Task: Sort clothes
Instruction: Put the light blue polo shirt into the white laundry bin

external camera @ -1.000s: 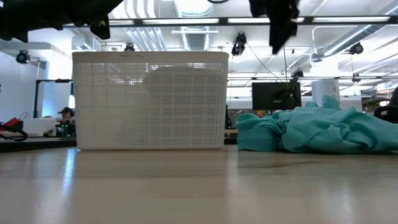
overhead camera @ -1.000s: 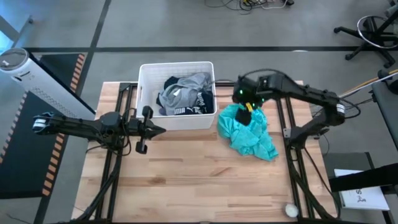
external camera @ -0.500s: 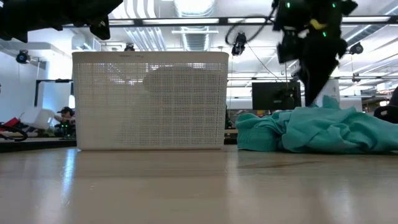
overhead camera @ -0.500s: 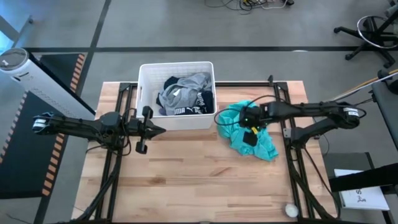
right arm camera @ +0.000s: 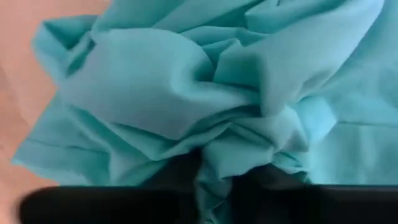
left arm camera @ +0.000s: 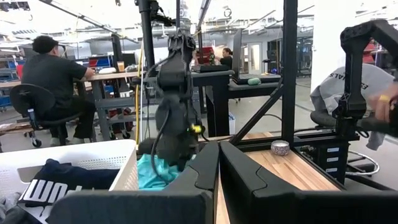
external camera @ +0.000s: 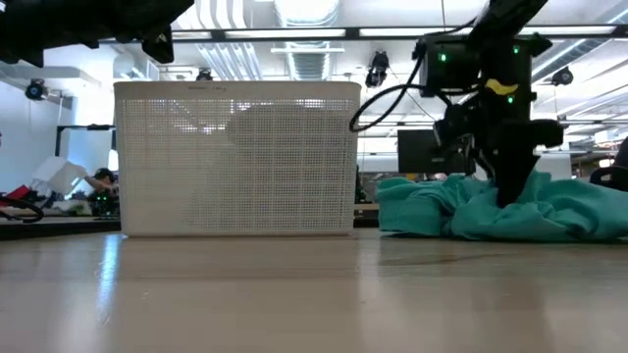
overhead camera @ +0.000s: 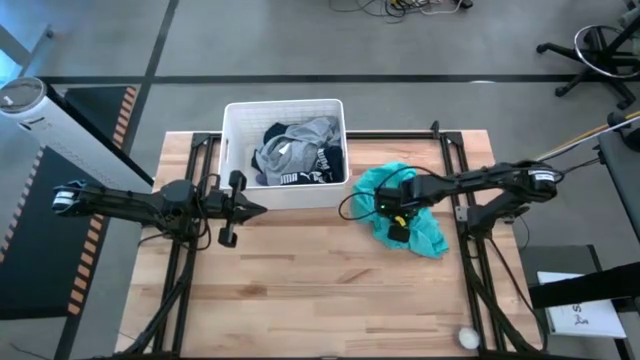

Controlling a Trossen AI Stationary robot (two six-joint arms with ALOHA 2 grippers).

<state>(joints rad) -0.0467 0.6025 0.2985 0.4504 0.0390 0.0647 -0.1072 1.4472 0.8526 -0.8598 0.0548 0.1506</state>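
Teal garment (overhead camera: 412,222): crumpled heap on the bench (overhead camera: 300,290), just right of the bin (overhead camera: 233,150); apart from the other clothes, so likely the piece now being sorted out.
Right tool (overhead camera: 397,224): pressed down into the teal heap; in the right wrist view both fingers (right arm camera: 177,171) are sunk in the cloth with a fold (right arm camera: 214,177) bunched between them, so it looks closed on the garment, probably for a lift.
Right arm: reaches low and nearly level from the right edge of the bench towards its middle, wrist bent downward; in the low view the tool (external camera: 510,191) stands upright in the fabric (external camera: 549,211).
Bin contents: grey garment (overhead camera: 300,135) and dark navy garment (overhead camera: 325,165) with white lettering, heaped inside; not yet sorted.
Left tool (overhead camera: 255,209): held above the bench just in front of the bin; fingers narrow, nearly together, holding nothing.
Left arm: stretched level from the left side; waiting.
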